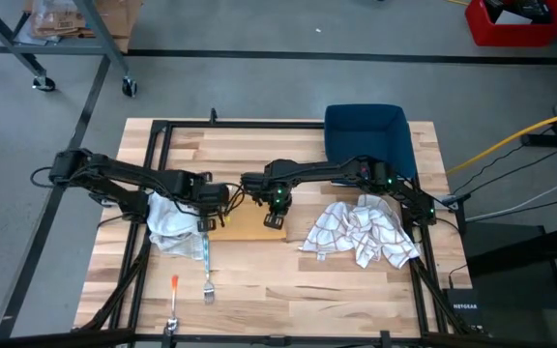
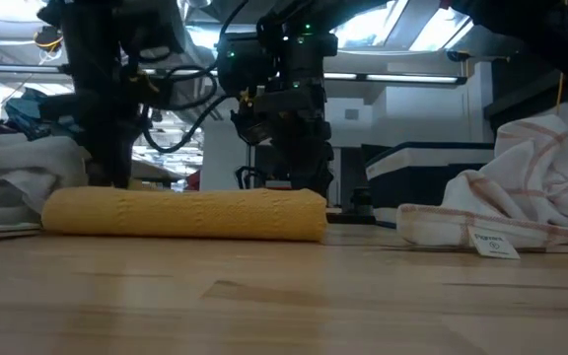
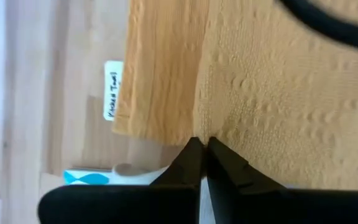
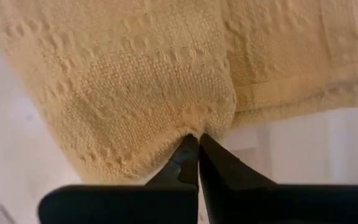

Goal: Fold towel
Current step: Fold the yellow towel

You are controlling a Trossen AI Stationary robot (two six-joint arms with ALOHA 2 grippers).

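Observation:
A yellow towel [image 1: 245, 224] lies folded on the table's middle; in the low view the yellow towel [image 2: 185, 213] is a flat, thick strip. My left gripper [image 1: 211, 211] is shut at its left end, my right gripper [image 1: 274, 219] at its right end. The left wrist view shows the towel [image 3: 272, 93] with a white label [image 3: 112, 90] beside its edge. The right wrist view shows its weave [image 4: 142, 81] puckered at the fingertips. My left gripper pinches the towel's edge [image 3: 199, 134] between its two fingertips, beside a fold line, coming steeply from above. How many layers it has cannot be told. The towel rests on the table. My right gripper pinches the towel's edge [image 4: 194, 127] between its two fingertips, pointing straight down. The cloth gathers into small creases at the tips. The towel's right end [image 2: 309, 212] still lies on the table.
A crumpled white towel [image 1: 172, 227] lies left of the yellow one, and a white checked towel [image 1: 361, 234] lies at the right. A blue bin [image 1: 367, 135] stands at the back right. A fork [image 1: 208, 280] and an orange-handled tool [image 1: 174, 290] lie near the front.

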